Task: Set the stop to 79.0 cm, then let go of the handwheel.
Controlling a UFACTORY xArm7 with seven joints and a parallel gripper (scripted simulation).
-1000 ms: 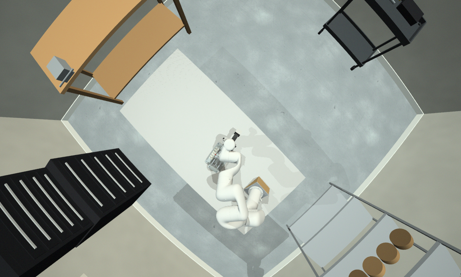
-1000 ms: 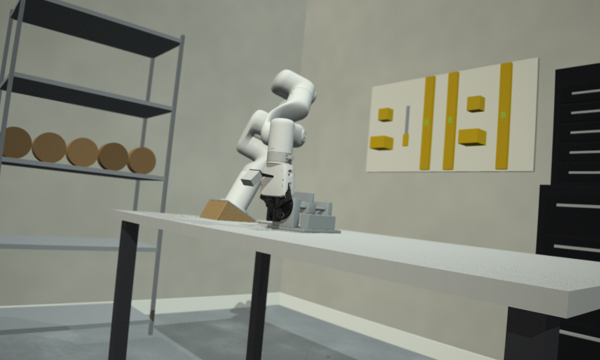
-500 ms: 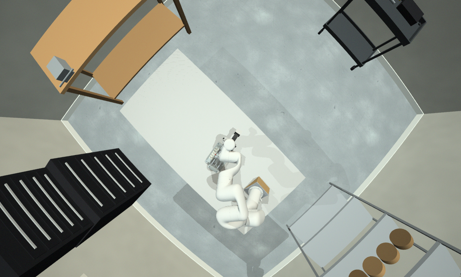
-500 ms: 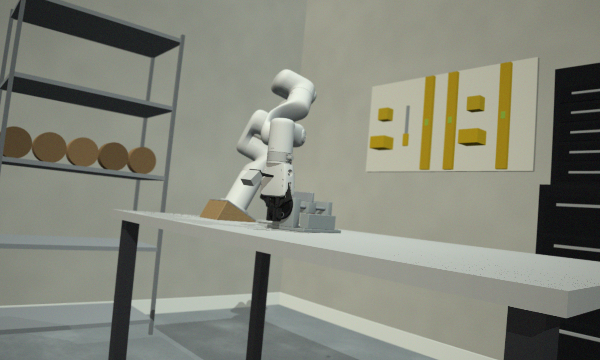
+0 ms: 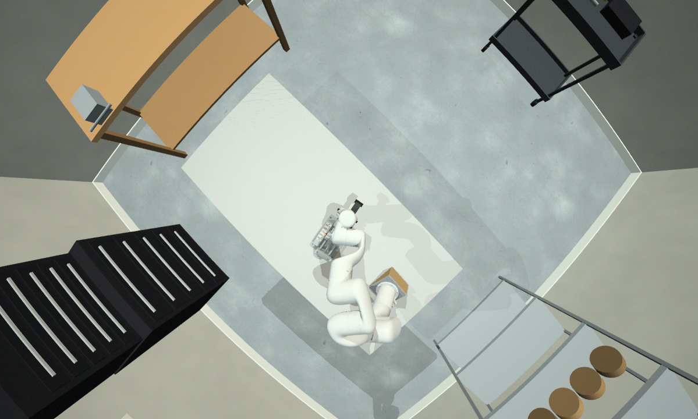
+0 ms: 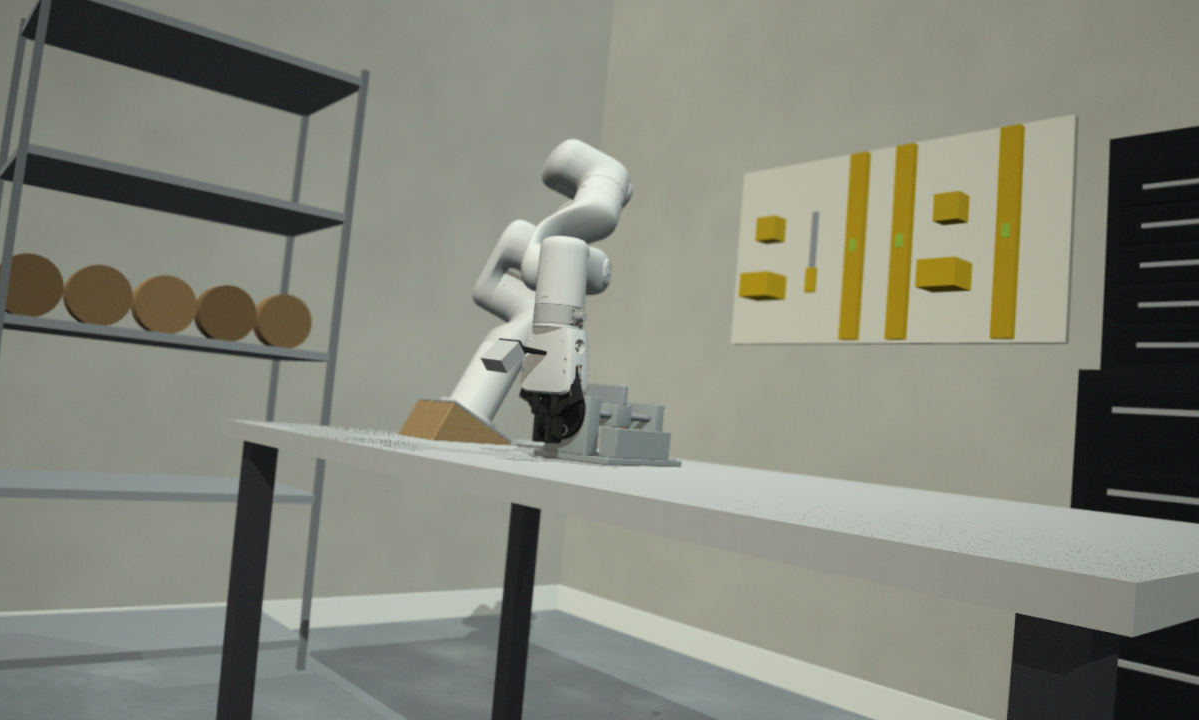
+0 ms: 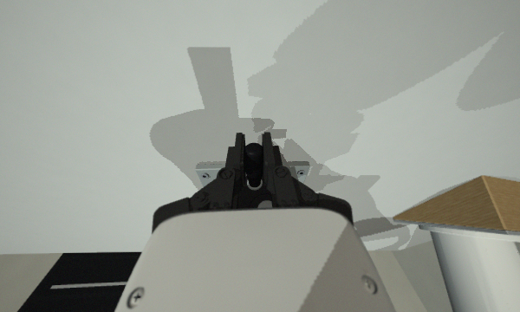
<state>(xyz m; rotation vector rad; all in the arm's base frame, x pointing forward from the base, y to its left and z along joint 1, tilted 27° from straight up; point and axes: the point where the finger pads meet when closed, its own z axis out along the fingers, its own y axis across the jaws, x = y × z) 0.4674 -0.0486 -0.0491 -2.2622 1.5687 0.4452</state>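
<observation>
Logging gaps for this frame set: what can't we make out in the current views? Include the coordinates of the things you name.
- Scale reading: too small in the top view, so whether the stop is at 79.0 cm can't be told.
- Handwheel (image 6: 571,419): mostly hidden by the jaws in the exterior view; in the wrist view the gripper (image 6: 552,437) (image 7: 253,144) covers most of it.
- Contact faces on the knob (image 7: 254,155): turned inward, out of sight in the wrist view.
- Black cart (image 5: 517,46): cut off by the top view's upper edge.

The white arm bends up high, then comes down. Its gripper points down. The two black fingers are closed in, with a small gap between them, pinching something there.
</observation>
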